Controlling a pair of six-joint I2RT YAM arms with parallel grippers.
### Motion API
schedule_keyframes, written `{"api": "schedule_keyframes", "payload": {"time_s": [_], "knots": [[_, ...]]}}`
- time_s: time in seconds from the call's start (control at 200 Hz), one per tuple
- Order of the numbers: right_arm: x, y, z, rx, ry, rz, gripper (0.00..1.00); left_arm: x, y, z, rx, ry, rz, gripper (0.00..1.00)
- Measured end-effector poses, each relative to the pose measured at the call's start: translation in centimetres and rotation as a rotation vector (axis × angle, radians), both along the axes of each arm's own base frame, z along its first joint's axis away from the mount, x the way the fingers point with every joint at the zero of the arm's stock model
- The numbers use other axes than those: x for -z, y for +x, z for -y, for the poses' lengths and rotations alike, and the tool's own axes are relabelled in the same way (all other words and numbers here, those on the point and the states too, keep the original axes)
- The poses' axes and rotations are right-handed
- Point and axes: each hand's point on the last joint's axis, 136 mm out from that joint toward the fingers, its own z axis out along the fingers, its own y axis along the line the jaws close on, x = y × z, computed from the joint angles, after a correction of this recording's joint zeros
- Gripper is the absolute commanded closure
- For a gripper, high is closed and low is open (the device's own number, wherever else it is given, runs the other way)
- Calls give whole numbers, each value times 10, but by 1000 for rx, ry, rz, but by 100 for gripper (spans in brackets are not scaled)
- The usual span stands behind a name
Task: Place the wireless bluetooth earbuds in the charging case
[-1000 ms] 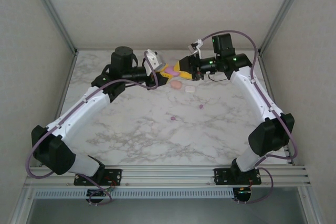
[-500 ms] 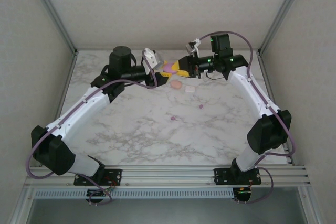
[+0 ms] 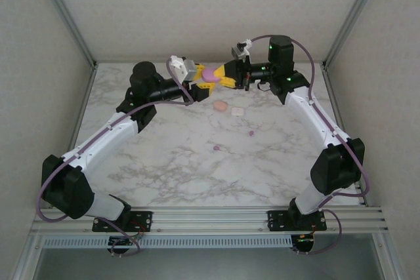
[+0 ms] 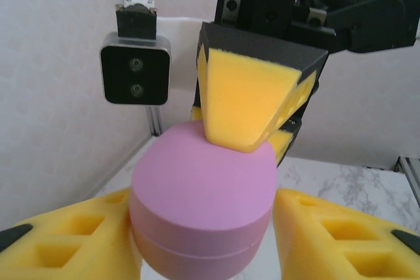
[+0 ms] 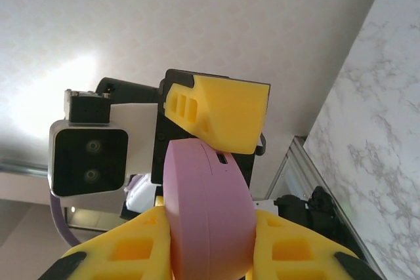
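Your purple case (image 3: 209, 73) is off the desk (image 3: 164, 168), up in the air at far centre, between both arms.

The right end effector (image 3: 222, 77) comes in from the right and is clenched on it. In its wrist view the case stands edge-on with a yellow pad tight against each flat face.

The left end effector (image 3: 199, 80) comes in from the left. In its wrist view its two yellow fingers (image 4: 111, 227) flank the case rim left and right, right at the edge. Can't tell whether they press or just sit beside it. The right arm's upper pad (image 4: 246, 96) rests on the case top there. The case looks closed, with a seam running round its side.

The earbuds are far from both end effectors. One purple earbud (image 3: 215, 147) lies mid-desk, and the second purple earbud (image 3: 251, 133) lies a bit right and farther. Both are loose on the marble, well apart from the raised case and on its near side.

The pink case (image 3: 220, 105) and white case (image 3: 237, 111) lie side by side on the desk, between the earbuds and the end effectors.
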Motion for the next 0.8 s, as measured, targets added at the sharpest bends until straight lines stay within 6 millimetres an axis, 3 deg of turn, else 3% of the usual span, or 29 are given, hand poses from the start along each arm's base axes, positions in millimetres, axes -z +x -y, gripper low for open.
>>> {"api": "schedule_keyframes", "payload": {"time_s": [0.125,0.315,0.515,0.61,0.8], "knots": [[-1,1,0,-1,10,-12,83,-1,0,-1,-1,-14,-2,54],[-2,1,-1,-5,23,-29,83,-2,0,-1,0,-16,1,48],[-3,1,-1,-10,29,-41,83,-2,0,-1,-1,-16,2,54],[-3,0,-1,-12,31,-43,83,-3,0,-1,-1,-17,4,49],[-5,1,-1,-11,35,-44,83,-2,-1,0,1,-13,11,48]]}}
